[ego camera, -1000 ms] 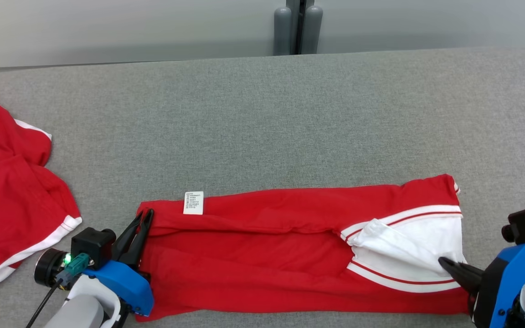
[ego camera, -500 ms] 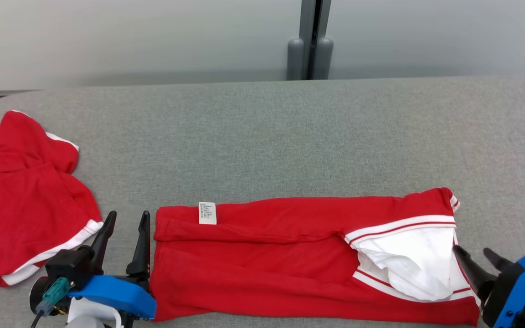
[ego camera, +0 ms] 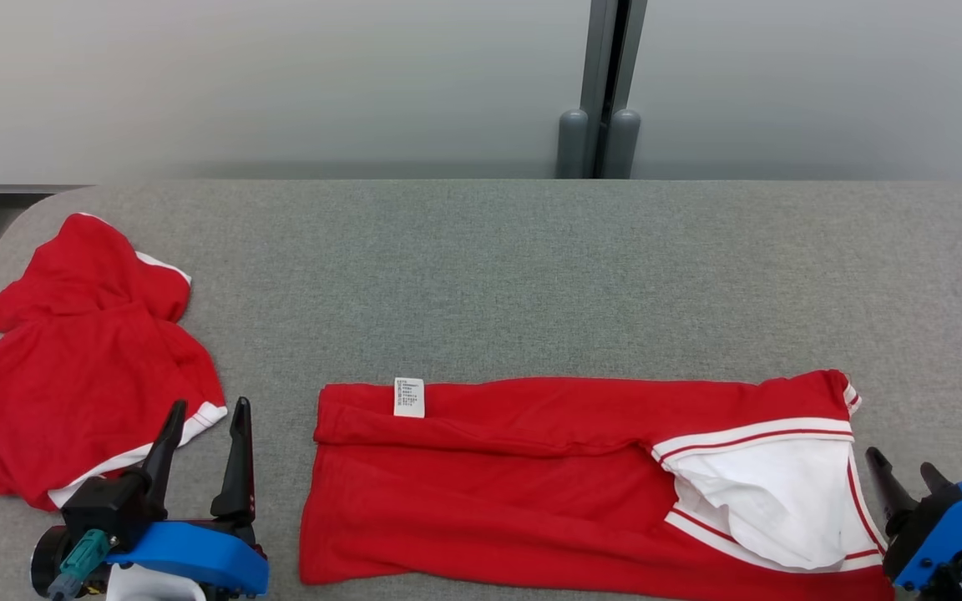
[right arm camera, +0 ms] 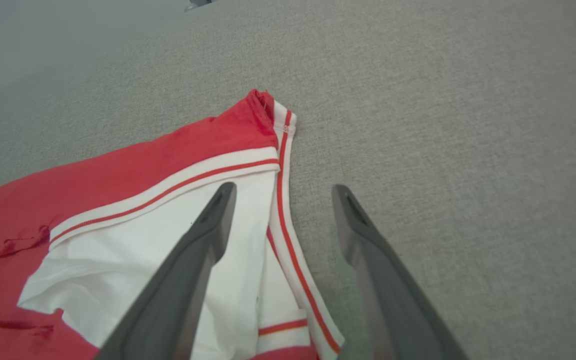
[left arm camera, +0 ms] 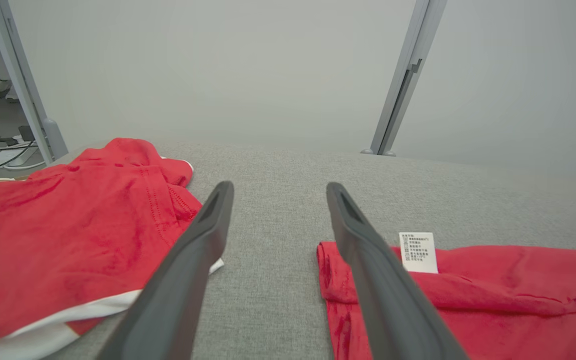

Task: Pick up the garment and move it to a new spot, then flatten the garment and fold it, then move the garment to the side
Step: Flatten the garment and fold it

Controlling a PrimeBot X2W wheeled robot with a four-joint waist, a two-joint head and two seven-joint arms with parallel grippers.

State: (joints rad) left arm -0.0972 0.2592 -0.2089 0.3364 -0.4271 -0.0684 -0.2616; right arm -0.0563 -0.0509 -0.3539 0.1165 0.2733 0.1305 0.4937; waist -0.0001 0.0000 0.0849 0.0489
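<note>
The left gripper (ego camera: 209,404) is spread wide and empty, with the folded red garment (ego camera: 514,492) (care label upward) just right of its jaws. The right gripper (ego camera: 898,460) also gapes empty, the garment's white-striped end just left of its jaws.

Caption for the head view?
Open left gripper and open right gripper flank the folded red-and-white garment on the grey fabric table.

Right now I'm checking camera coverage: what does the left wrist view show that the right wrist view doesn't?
Left wrist view: the open left tool, a second red garment bunched up, and the care label. Right wrist view: the open right tool near the white panel with red stripes. Both: the folded red garment lying on the grey surface.
</note>
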